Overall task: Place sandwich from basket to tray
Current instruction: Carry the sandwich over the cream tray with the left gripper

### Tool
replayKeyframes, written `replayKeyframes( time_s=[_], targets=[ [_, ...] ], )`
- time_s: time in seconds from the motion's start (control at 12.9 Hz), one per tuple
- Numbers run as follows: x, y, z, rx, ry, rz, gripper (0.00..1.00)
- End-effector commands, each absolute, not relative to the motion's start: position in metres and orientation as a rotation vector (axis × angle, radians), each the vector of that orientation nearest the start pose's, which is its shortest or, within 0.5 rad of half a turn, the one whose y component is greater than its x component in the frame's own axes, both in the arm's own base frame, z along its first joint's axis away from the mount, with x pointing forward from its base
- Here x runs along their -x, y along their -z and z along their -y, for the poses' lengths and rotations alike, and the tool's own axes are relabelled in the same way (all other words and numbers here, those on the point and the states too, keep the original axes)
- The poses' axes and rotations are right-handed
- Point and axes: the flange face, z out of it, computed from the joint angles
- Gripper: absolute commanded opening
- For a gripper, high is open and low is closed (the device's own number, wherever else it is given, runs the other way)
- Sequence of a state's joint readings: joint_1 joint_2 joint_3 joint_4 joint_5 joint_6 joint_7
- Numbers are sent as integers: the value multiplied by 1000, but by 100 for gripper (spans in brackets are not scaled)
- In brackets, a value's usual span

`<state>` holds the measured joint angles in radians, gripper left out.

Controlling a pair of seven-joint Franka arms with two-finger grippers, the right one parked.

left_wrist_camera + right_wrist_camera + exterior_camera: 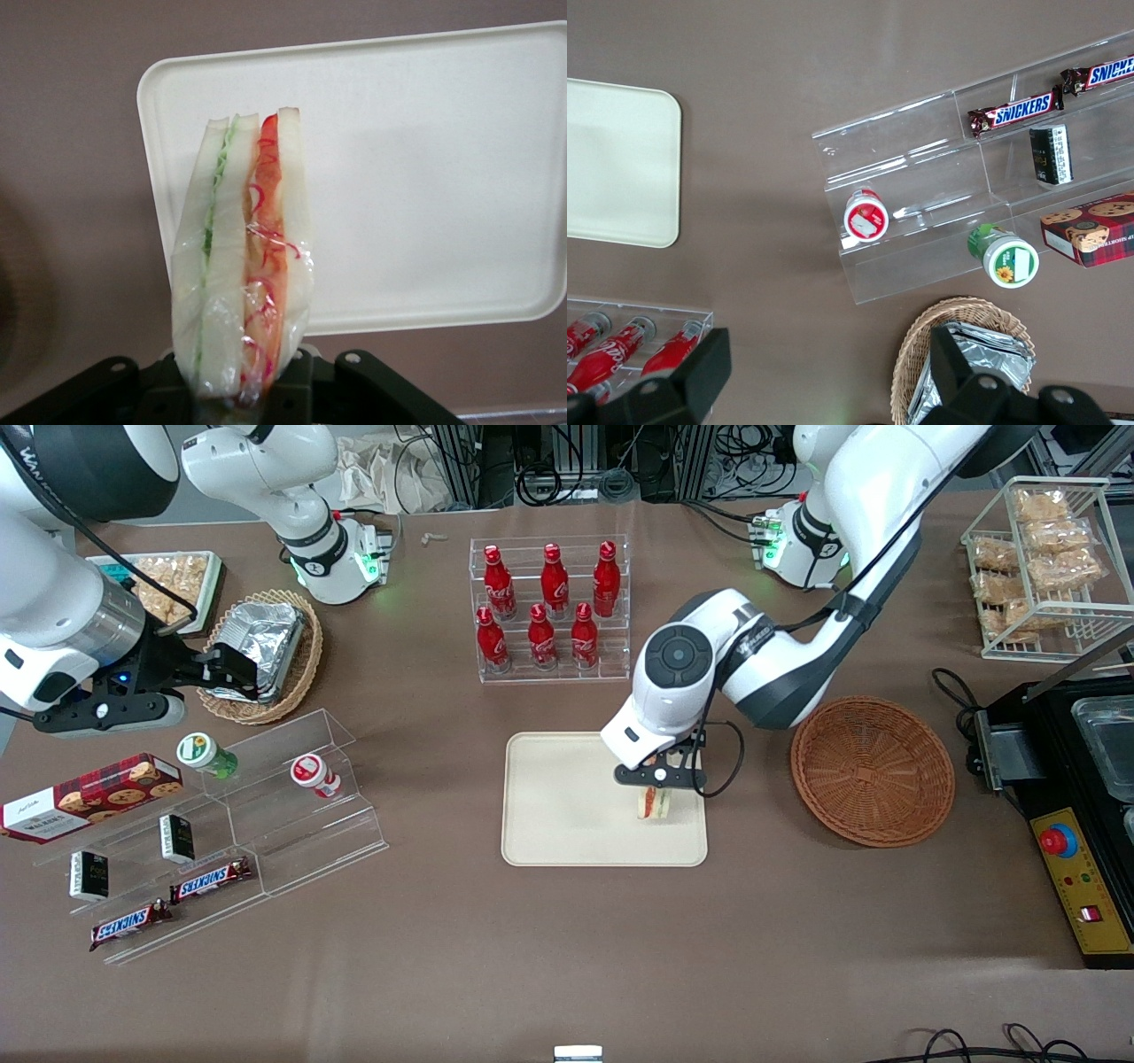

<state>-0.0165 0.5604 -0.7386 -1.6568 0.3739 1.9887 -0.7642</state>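
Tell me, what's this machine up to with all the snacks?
The working arm's end effector is shut on a plastic-wrapped sandwich and holds it over the cream tray, near the tray's edge toward the round reddish-brown wicker basket. That basket shows nothing inside it. The wrist camera shows the sandwich pinched at one end with the tray underneath. Whether it already touches the tray can't be told.

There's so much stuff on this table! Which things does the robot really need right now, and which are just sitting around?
Part of the job:
- sandwich, shut in the hand over the tray
- tray
- basket, now with nothing in it

Just lying about:
- red bottles in a clear rack
- Snickers bars on clear shelves
- cookie box
- foil packet in a tan basket
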Motion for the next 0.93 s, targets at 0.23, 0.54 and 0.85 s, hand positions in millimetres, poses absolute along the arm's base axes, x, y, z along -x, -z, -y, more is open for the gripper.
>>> replayKeyframes(
  time_s=[0.23,0.54,0.85],
  targets=[
    [-542,-282,369,3110,-48,-127,0],
    [-548,-256,363,3111,-34,-144,10],
    [-550,-242,361,3101,-18,-173,61]
  ],
)
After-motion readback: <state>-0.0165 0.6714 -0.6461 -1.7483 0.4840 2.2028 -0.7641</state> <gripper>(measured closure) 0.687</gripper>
